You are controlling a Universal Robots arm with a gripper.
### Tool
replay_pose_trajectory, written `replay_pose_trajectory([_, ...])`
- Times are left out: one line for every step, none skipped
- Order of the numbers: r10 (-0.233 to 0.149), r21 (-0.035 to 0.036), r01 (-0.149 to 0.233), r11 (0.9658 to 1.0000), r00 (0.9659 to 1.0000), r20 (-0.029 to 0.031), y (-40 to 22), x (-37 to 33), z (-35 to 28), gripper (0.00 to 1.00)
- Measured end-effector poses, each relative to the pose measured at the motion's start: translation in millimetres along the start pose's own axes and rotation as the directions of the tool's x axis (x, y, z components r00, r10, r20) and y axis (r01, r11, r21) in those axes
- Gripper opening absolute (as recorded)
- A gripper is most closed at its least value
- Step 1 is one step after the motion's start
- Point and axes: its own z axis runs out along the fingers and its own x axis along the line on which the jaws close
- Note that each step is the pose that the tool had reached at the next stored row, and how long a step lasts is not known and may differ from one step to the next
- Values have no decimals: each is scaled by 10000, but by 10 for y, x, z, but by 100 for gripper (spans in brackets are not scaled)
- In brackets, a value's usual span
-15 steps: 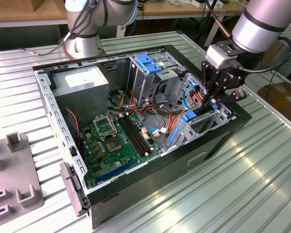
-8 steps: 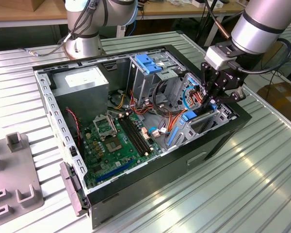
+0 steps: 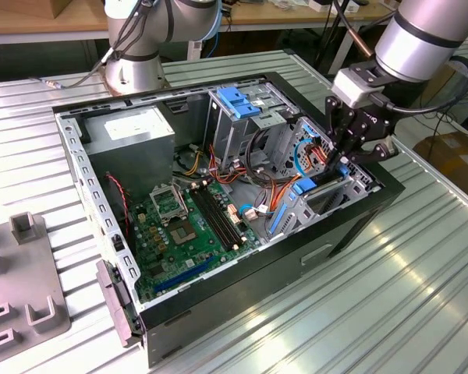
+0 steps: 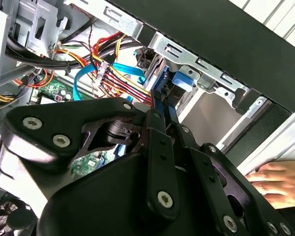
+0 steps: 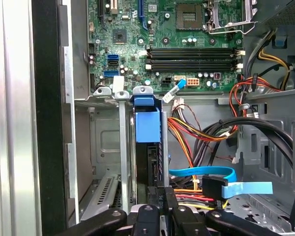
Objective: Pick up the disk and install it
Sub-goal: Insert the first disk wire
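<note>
Your gripper (image 3: 345, 160) sits low inside the open computer case (image 3: 351, 226), at the bay on the exterior view's right. Its jaws are drawn nearly together, pinching the edge of the disk (image 5: 148, 162), which stands on edge in the metal drive bay (image 5: 108, 162) with its blue rail (image 5: 147, 126) showing. A hand (image 4: 278, 179) rests beside the case.

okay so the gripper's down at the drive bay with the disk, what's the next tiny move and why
Probably ease the disk a little deeper into the bay. The gripper is shut on its near edge, and the disk stands between the metal rails, apparently not yet fully in.
</note>
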Motion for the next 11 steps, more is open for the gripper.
replay_pose_trajectory([0,0,0,10000,10000,-1,0,8,-1,16])
replay_pose_trajectory([1,0,-1,10000,10000,-1,0,11,-1,16])
replay_pose_trajectory([0,0,0,10000,10000,-1,0,11,-1,16])
replay_pose_trajectory([0,0,0,10000,10000,-1,0,12,0,16])
replay_pose_trajectory([0,0,0,10000,10000,0,0,13,1,16])
replay_pose_trajectory([0,0,0,10000,10000,1,0,13,4,16])
replay_pose_trajectory([0,0,0,10000,10000,2,0,15,19,16])
replay_pose_trajectory([1,0,-1,10000,10000,0,1,15,27,16])
replay_pose_trajectory([0,0,0,10000,10000,0,1,15,33,16])
replay_pose_trajectory([1,0,-1,10000,10000,-2,1,16,41,16])
replay_pose_trajectory([0,0,0,10000,10000,-1,1,16,47,16])
